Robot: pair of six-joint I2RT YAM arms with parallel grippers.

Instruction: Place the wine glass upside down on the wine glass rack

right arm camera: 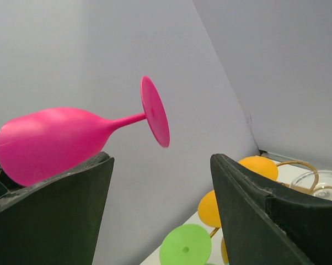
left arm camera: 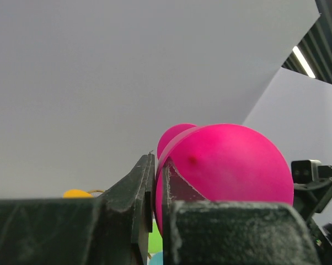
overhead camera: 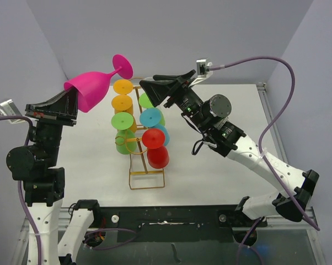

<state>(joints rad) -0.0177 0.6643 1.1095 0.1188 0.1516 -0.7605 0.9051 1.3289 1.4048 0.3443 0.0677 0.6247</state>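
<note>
- We judge the step in hand to be the carry: the glass is up in the air at the left of the rack, not yet hung.
- The left gripper pinches the glass by the rim of its bowl. In the left wrist view the two fingers stand almost together with only the thin pink wall between them.
- The glass lies tilted, close to level. Its bowl is at the gripper, and its stem and foot point up and away, towards the far end of the rack.
- The right gripper is spread wide and holds nothing. It hovers above the far part of the rack, near the foot but apart from it. From its own camera, the pink foot shows in the gap between the two fingers.
- The left arm stands raised, its wrist bent so the gripper points towards the rack. The right arm reaches in from the right, its forearm sloping up over the table.
- The rack already bears other glasses hung bowl-down along both sides — yellow, orange, green, blue and red.
- Next, as we see it, the foot has to rise until the bowl hangs mouth-down, and then the stem must slide into a free hook.
- Either the left wrist turns further, or the right gripper closes on the stem to take over.
- We cannot tell from these views which hook is free.
</note>
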